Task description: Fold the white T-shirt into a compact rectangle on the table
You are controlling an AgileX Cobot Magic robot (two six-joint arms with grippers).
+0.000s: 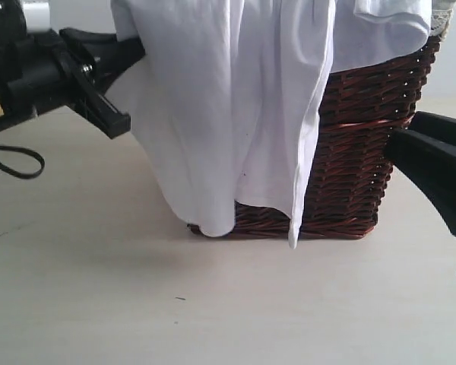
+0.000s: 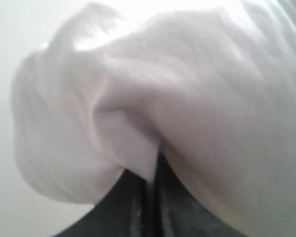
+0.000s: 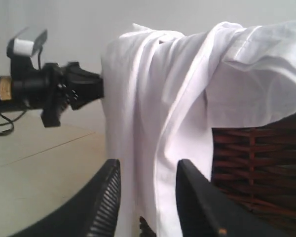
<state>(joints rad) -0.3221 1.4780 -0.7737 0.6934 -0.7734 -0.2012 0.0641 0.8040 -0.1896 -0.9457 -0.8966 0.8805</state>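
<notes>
The white T-shirt (image 1: 228, 99) hangs over the front of a dark wicker basket (image 1: 353, 152), its lower folds reaching down to the table (image 1: 99, 289). My left gripper (image 1: 137, 49) is at the shirt's upper left edge. In the left wrist view the shirt (image 2: 187, 98) fills the picture and the left gripper (image 2: 150, 185) is shut on a pinched fold of it. My right gripper (image 1: 401, 131) stands to the right of the basket, apart from the cloth. Its fingers (image 3: 108, 197) are spread, nothing lies between them, and the shirt (image 3: 158, 108) hangs farther off.
The wicker basket (image 3: 256, 163) stands on the table behind the hanging cloth, with a strip of lace trim (image 1: 439, 19) at its top right. A black cable loop (image 1: 15, 163) hangs from the left arm. Bare table stretches in front of the basket.
</notes>
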